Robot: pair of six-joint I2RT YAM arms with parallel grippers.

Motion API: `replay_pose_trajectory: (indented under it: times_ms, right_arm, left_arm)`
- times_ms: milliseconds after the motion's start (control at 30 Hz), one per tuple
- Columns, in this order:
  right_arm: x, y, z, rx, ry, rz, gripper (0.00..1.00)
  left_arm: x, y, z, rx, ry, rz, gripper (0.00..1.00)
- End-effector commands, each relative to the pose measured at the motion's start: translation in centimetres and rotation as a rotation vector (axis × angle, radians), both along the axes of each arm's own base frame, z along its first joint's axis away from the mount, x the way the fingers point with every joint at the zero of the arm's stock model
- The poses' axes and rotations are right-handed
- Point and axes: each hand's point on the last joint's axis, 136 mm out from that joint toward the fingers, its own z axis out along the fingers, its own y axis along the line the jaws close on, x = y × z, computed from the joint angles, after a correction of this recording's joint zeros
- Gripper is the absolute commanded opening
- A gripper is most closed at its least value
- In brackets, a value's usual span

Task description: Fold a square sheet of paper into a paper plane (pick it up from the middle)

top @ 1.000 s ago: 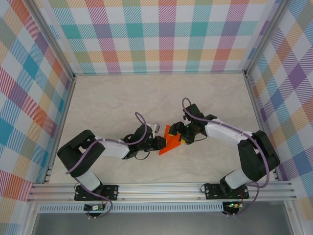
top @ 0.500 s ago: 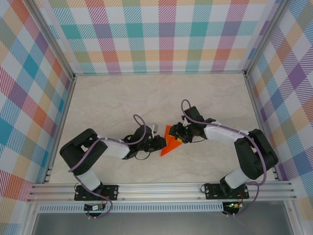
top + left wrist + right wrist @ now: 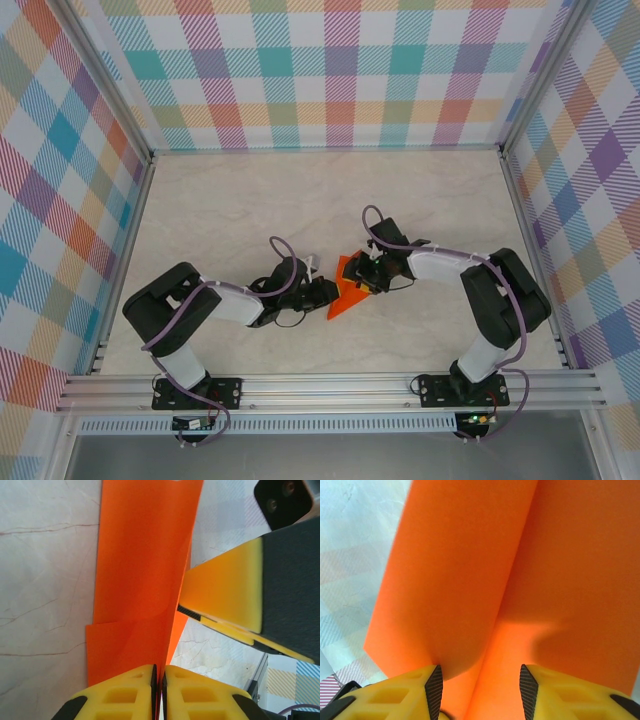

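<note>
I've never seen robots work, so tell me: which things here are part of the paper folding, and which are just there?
In the job: paper, part folded; left gripper, pinching it; right gripper, jaws astride a fold.
Just there: table; checked walls; metal frame.

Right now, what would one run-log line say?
stage: mid-fold | left pincer: shut on folded orange paper sheet | right pincer: open, straddling its raised fold
</note>
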Motion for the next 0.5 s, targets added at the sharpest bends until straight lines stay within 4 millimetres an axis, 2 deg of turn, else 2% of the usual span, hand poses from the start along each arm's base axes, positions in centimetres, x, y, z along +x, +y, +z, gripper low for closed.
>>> replay_pose_trajectory:
  times_ms: [0, 200, 467]
  right_arm:
    - [0.7, 0.4, 0.3, 0.008, -0.018, 0.023, 0.47]
    - [0.3, -0.3, -0.8, -0.041, 0.017, 0.009, 0.47]
    - [-0.2, -1.8, -2.6, -0.143, 0.078, -0.023, 0.47]
  left_arm:
    - [0.4, -0.1, 0.1, -0.022, 0.004, -0.002, 0.13]
    - [0.4, -0.3, 0.2, -0.017, 0.001, -0.025, 0.16]
    - [0.6, -0.1, 0.7, -0.013, -0.005, -0.033, 0.25]
